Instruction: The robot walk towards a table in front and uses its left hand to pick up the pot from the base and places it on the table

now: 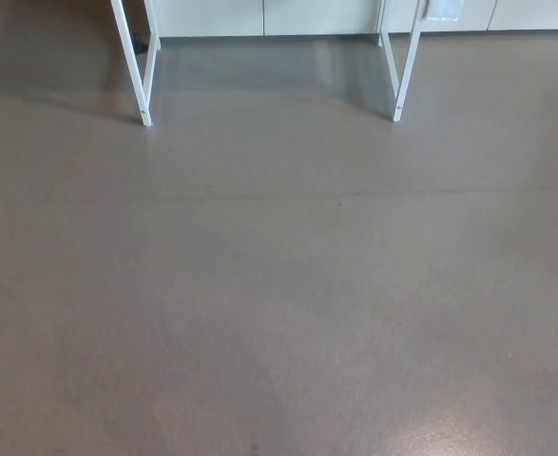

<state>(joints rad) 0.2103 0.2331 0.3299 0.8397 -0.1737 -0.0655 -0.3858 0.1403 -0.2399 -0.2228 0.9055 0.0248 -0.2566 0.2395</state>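
Grey floor (279, 313) fills the view. Only the white table legs (132, 66) show, cut off at the top edge; the pot, perhaps above, is unseen. Neither hand appears.

An indoor room of a plain, lab- or office-like kind is suggested, though the exact sort cannot be told. A smooth grey floor (279, 285) is seen throughout. Only the thin white legs of a table (408, 57) are shown, and pale flat panels (317, 14) are set behind them.
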